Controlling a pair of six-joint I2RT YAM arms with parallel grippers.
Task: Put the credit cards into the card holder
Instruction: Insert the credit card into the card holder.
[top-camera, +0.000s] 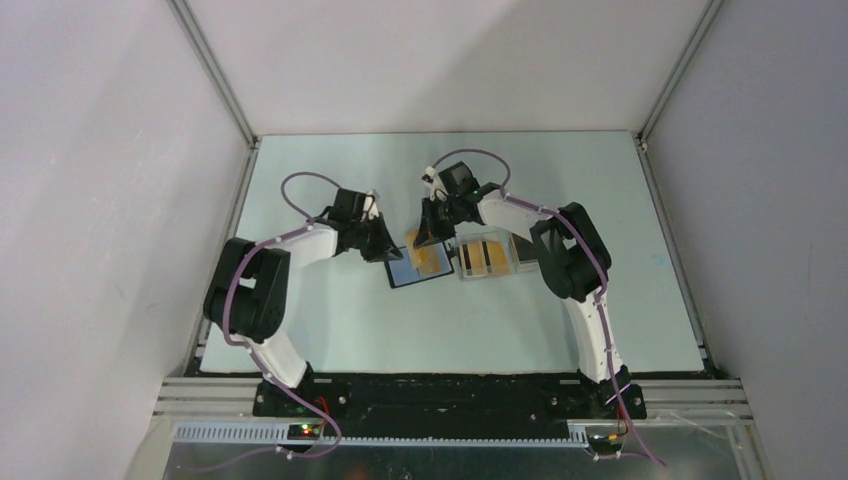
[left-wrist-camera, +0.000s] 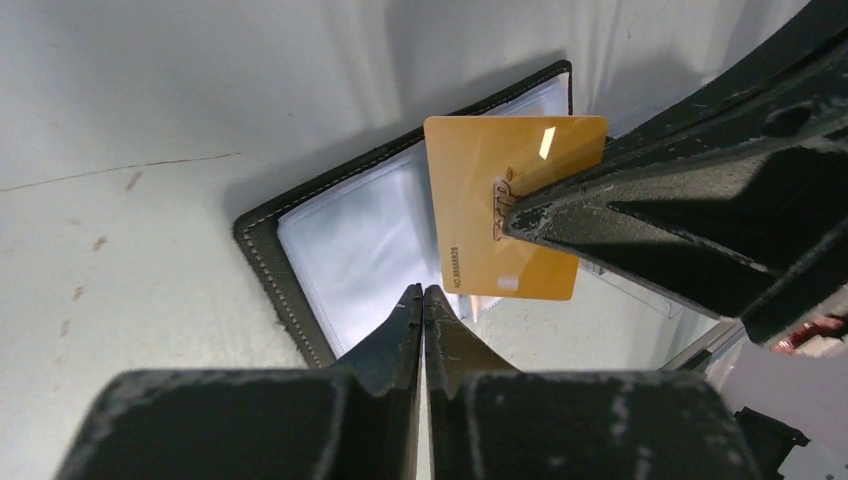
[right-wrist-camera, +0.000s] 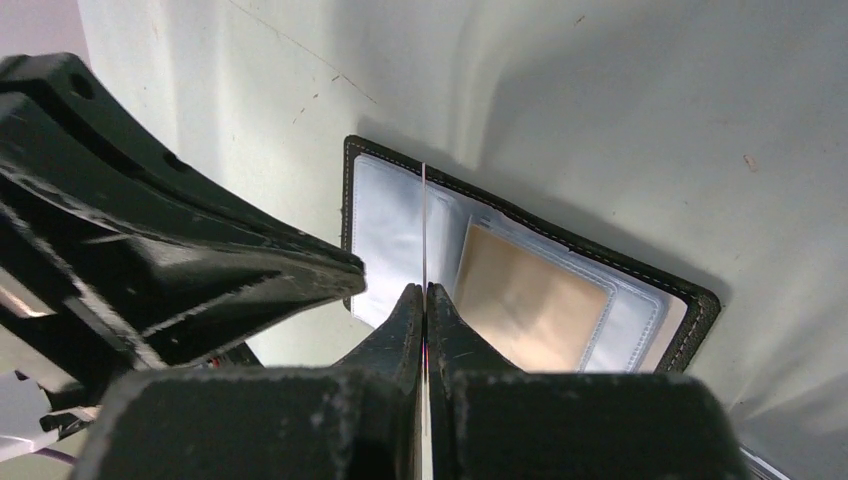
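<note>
The black card holder (top-camera: 404, 272) lies open on the table, its clear sleeves up. It also shows in the left wrist view (left-wrist-camera: 270, 260) and the right wrist view (right-wrist-camera: 690, 300). One orange card (right-wrist-camera: 530, 300) sits inside a sleeve. My right gripper (top-camera: 428, 238) (right-wrist-camera: 424, 290) is shut on another orange credit card (left-wrist-camera: 510, 200), held on edge just above the holder's left half. In the right wrist view that card is edge-on (right-wrist-camera: 424, 220). My left gripper (top-camera: 385, 250) (left-wrist-camera: 423, 292) is shut and empty, with its tips down at the holder's left part.
A pale translucent tray (top-camera: 487, 236) stands right of the holder, touching it, with more orange cards (top-camera: 480, 258) inside. The right arm's elbow rises just right of the tray. White walls enclose the table at the left, back and right.
</note>
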